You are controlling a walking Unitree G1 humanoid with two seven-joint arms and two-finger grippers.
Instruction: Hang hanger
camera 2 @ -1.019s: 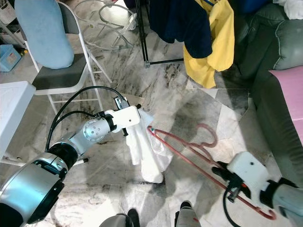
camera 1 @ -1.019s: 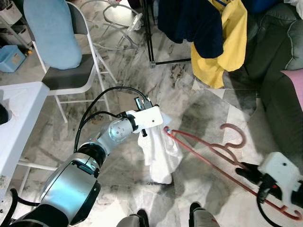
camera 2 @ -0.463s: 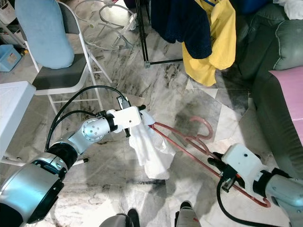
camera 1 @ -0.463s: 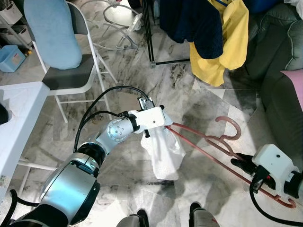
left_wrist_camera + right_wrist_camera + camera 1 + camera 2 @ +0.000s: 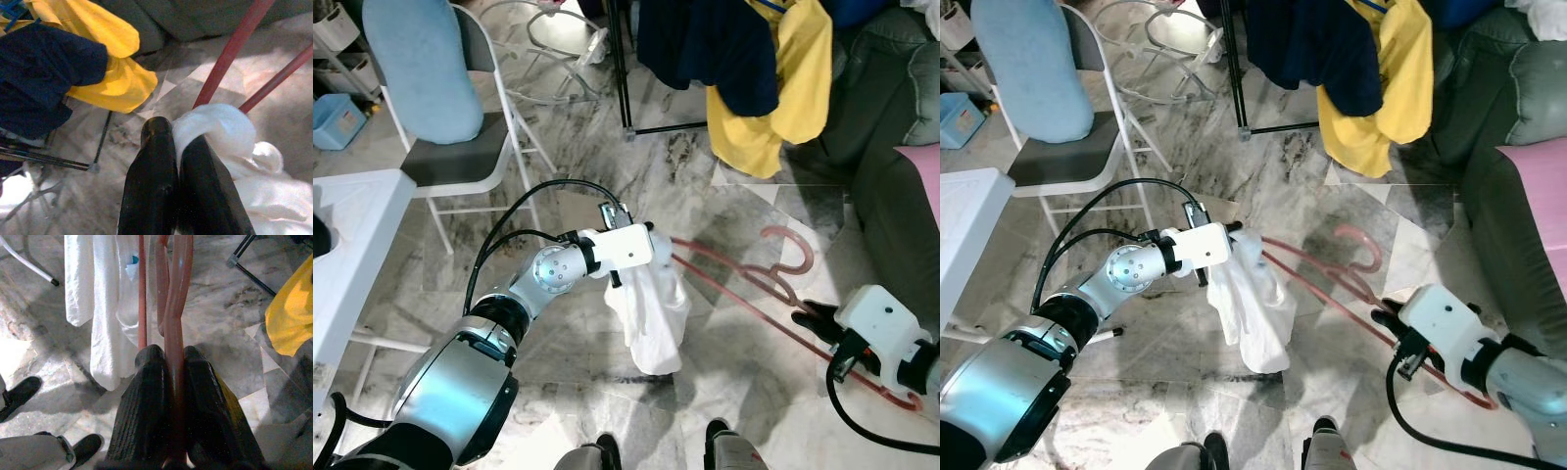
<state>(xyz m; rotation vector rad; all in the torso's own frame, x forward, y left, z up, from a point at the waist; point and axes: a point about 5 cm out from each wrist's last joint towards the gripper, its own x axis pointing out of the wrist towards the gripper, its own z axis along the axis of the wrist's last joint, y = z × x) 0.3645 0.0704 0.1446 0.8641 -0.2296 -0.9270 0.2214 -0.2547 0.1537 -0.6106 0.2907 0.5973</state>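
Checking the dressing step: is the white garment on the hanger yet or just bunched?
Bunched. The white garment hangs in a clump from the left gripper, with the red hanger poking in.

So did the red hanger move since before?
Yes. The red hanger, pinched in the right tool, has slid its far end into the white cloth and its hook nearer the yellow garment.

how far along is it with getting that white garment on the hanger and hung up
Done: both pieces are picked up. The right pincer is shut on the red hanger, and the left pincer is shut on the white garment.

In hand: one hanger end is at the cloth by the left pincer; the rest hangs loose.

Left: dressing the hanger fully, then hooking it on the black rack.
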